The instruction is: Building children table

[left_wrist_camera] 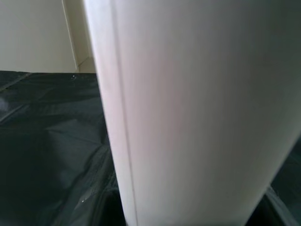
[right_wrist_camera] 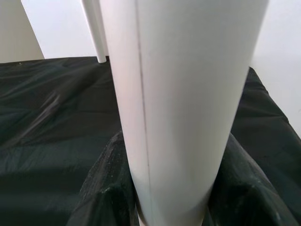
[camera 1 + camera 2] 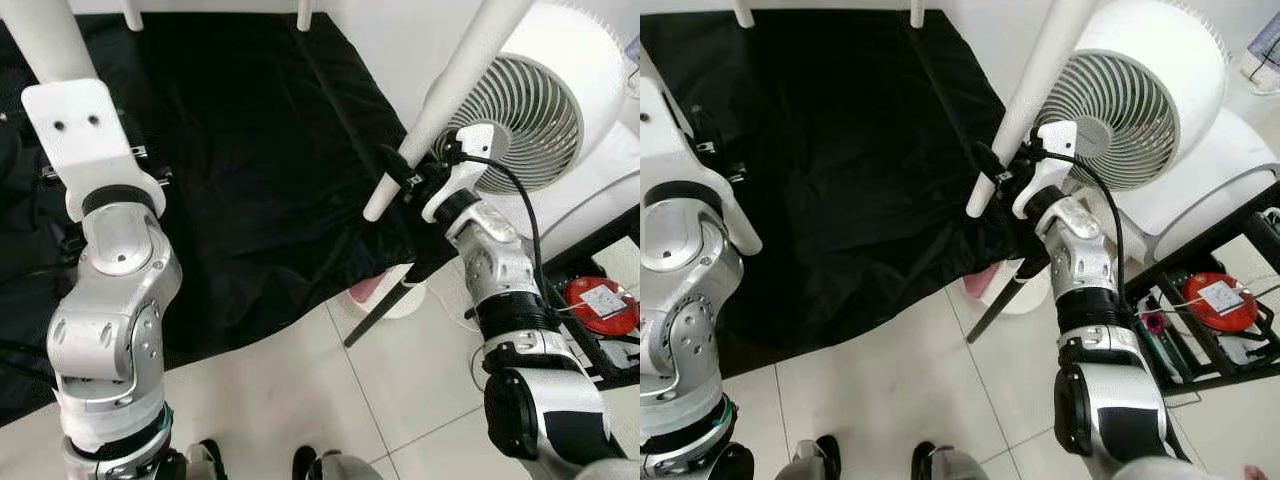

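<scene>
Two white table legs rise towards me. The right leg [image 3: 455, 90] slants up from its free end [image 3: 375, 208], which hangs above a black cloth [image 3: 250, 180]. My right gripper [image 3: 400, 178] is shut on it just above that end. The left leg [image 3: 45, 40] runs down behind my left arm's white wrist plate [image 3: 80, 135], which covers the left gripper. Each wrist view has a leg [image 1: 188, 117] [image 2: 183, 103] very close, with the cloth behind. Two more leg ends [image 3: 133, 15] [image 3: 303, 15] stand on the cloth at the far edge.
A big white round fan [image 3: 530, 110] stands right behind the right gripper. A black rod [image 3: 385, 310] slants down to the tiled floor beside a pink object [image 3: 368, 288]. A dark rack at the right holds a red disc [image 3: 600, 300]. My feet [image 3: 210, 455] are at the bottom.
</scene>
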